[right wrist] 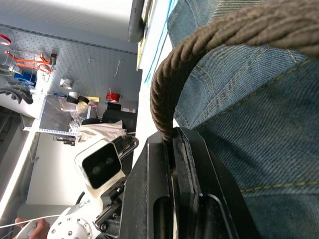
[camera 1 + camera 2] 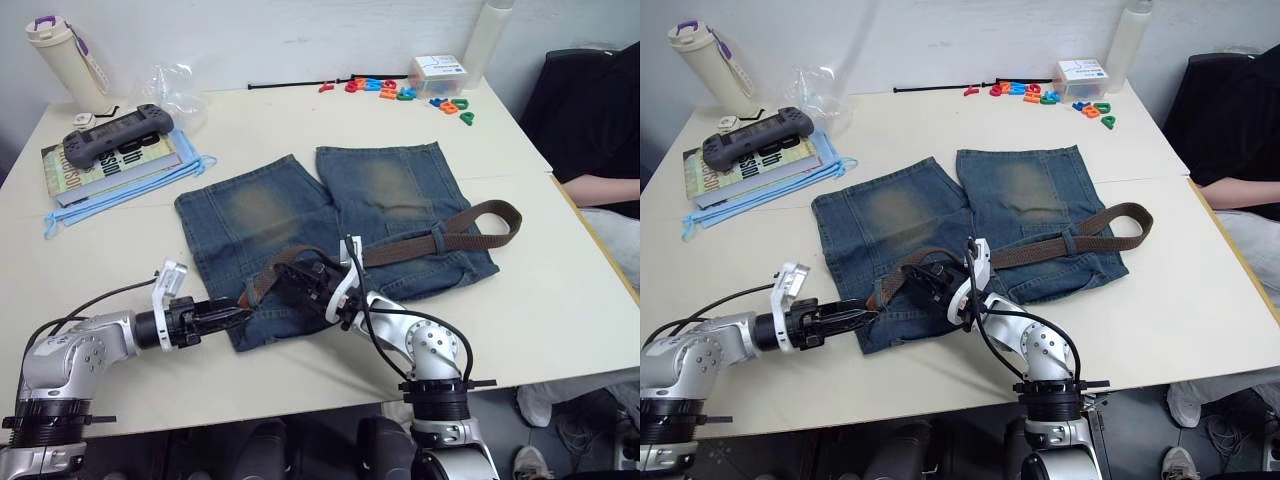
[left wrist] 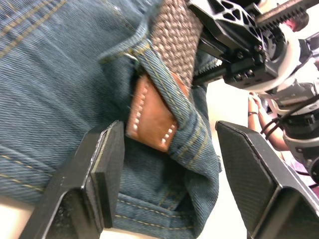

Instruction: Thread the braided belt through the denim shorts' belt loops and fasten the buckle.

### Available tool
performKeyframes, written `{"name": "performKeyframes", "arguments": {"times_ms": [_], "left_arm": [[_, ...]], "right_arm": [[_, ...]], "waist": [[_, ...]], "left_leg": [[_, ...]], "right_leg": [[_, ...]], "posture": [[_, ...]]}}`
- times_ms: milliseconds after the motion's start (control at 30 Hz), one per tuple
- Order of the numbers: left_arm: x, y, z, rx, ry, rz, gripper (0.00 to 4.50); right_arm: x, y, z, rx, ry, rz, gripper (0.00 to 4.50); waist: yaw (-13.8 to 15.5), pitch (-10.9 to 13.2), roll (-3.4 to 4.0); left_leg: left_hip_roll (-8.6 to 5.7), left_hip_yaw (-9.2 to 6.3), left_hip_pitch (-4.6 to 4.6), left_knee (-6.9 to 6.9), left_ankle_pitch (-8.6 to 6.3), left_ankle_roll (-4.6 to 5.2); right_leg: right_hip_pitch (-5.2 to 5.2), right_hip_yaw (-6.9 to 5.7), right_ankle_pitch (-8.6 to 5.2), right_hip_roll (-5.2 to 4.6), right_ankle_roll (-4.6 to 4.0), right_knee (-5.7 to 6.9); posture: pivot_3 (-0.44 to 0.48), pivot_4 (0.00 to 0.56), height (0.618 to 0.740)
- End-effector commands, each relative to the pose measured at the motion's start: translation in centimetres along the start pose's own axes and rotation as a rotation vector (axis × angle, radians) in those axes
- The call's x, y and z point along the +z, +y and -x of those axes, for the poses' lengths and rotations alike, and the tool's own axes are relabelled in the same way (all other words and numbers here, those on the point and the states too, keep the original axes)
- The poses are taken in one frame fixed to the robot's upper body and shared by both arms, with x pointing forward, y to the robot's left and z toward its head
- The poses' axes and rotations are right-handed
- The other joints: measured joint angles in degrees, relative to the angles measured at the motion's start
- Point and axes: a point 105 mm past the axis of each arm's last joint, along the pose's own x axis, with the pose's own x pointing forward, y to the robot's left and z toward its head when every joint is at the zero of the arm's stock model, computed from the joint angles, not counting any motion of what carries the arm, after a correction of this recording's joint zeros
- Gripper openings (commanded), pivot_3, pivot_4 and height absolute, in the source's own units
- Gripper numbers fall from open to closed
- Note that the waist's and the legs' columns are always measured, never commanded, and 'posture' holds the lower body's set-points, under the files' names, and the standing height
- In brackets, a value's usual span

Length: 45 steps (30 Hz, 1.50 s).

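1. Nearest to the camera is the front edge of the white table, which carries everything.
2. Denim shorts lie flat in the middle of the table, waistband toward the robot, legs pointing away.
3. Braided belt runs along the waistband from a loop at the shorts' right side to the left side, where it arches up off the denim.
4. Right end effector is pressed together on the braided belt, pinching the strap at that arch.
5. Left end effector is spread, its fingers on either side of the waistband edge, just beside the belt's end.
6. Tan leather tip pokes out from under a belt loop between those fingers.
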Motion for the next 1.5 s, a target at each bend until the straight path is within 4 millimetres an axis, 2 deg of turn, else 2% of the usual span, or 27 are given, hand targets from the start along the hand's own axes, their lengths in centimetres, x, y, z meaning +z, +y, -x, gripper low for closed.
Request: {"name": "performKeyframes", "arguments": {"times_ms": [33, 67, 433, 567, 667, 767, 833, 933, 1067, 1267, 1367, 1500], "left_arm": [[1.0, -1.0, 0.1, -0.046, -0.042, -0.019, 0.37], [1.0, -1.0, 0.1, -0.045, -0.045, -0.017, 0.09], [0.8, -0.9, 0.1, -0.042, -0.042, -0.017, 0.09], [0.8, -0.8, 0.1, -0.037, -0.044, -0.016, 0.00], [0.7, -0.8, 0.0, -0.036, -0.044, -0.015, 0.00], [0.6, -0.7, 0.0, -0.032, -0.047, -0.014, 0.00], [0.6, -0.6, 0.0, -0.029, -0.050, -0.014, 0.00], [0.4, -0.6, -0.1, -0.029, -0.052, -0.013, 0.00], [0.3, -0.6, -0.1, -0.028, -0.053, -0.013, 0.00], [0.1, -0.6, 0.1, -0.023, -0.056, -0.011, 0.00], [0.1, -0.6, 0.0, -0.021, -0.057, -0.011, 0.00], [0.1, -0.7, 0.1, -0.022, -0.059, -0.013, 0.00]], "right_arm": [[0.0, 1.9, -0.6, 0.065, 0.004, 0.027, 0.00], [0.0, 1.9, -0.6, 0.065, 0.003, 0.028, 0.00], [-0.5, 1.6, -0.8, 0.029, 0.034, 0.082, 0.00], [-0.1, 1.8, -0.3, 0.017, 0.018, 0.101, 1.45], [0.3, 2.0, 0.6, 0.012, 0.007, 0.123, 2.95], [0.8, 2.3, 2.5, -0.001, 0.005, 0.194, 4.33], [1.0, 2.5, 3.8, -0.022, 0.019, 0.270, 4.33], [0.8, 2.6, 5.9, -0.068, 0.086, 0.477, 4.33], [1.9, 2.3, 7.4, -0.139, 0.083, 0.642, 4.33], [2.2, 0.4, 8.5, -0.281, 0.147, 0.832, 4.33], [1.9, -1.3, 8.5, -0.363, 0.205, 0.912, 4.33], [1.4, -3.6, 8.7, -0.470, 0.255, 0.969, 2.57]], "waist": [[0.0, 0.0, 0.00], [0.0, 0.0, 0.00], [0.0, 0.0, 0.00], [0.0, 0.0, 0.00], [0.1, 0.0, 0.00], [0.2, 0.0, 0.00], [0.3, 0.0, 0.00], [0.3, 0.0, -0.01], [0.2, 0.0, -0.03], [0.4, 0.1, -0.14], [0.4, 0.1, -0.16], [0.4, 0.0, -0.32]], "left_leg": [[0.00, 0.00, 0.00, 0.00, 0.00, 0.00], [0.00, 0.00, 0.00, 0.00, 0.00, 0.00], [0.00, 0.00, 0.00, 0.00, -0.01, 0.00], [0.00, 0.00, 0.00, 0.00, -0.01, 0.00], [0.00, 0.00, 0.00, 0.00, -0.01, -0.01], [-0.01, 0.00, -0.01, 0.00, -0.02, 0.01], [-0.01, 0.00, -0.01, 0.01, -0.06, 0.04], [-0.02, 0.02, -0.04, 0.05, -0.11, 0.11], [0.01, 0.09, 0.00, 0.05, -0.14, 0.12], [0.01, 0.16, 0.00, 0.13, -0.17, 0.17], [0.01, 0.16, 0.00, 0.13, -0.17, 0.16], [0.01, 0.15, 0.03, 0.15, -0.17, 0.16]], "right_leg": [[0.00, 0.00, 0.00, 0.00, 0.00, 0.00], [0.00, 0.00, 0.00, -0.01, 0.00, 0.00], [0.00, 0.00, 0.00, -0.01, 0.00, -0.01], [0.00, 0.00, 0.00, -0.01, 0.00, -0.01], [0.00, 0.00, 0.00, -0.01, 0.00, -0.01], [0.01, 0.00, 0.00, -0.02, 0.00, -0.04], [0.02, 0.00, 0.00, -0.03, 0.00, -0.06], [0.04, -0.02, 0.00, -0.05, 0.00, -0.12], [0.05, -0.03, 0.00, -0.03, 0.00, -0.18], [0.11, -0.04, 0.00, -0.07, 0.00, -0.32], [0.12, -0.05, 0.00, -0.07, 0.00, -0.43], [0.15, -0.06, 0.00, -0.07, 0.01, -0.43]], "posture": [[0.000, 0.150, 0.691], [0.000, 0.150, 0.691], [0.000, 0.150, 0.691], [0.000, 0.150, 0.691], [0.000, 0.150, 0.691], [0.000, 0.150, 0.691], [0.000, 0.150, 0.691], [0.000, 0.150, 0.691], [0.000, 0.150, 0.691], [0.000, 0.150, 0.691], [0.000, 0.150, 0.691], [0.000, 0.150, 0.691]]}}
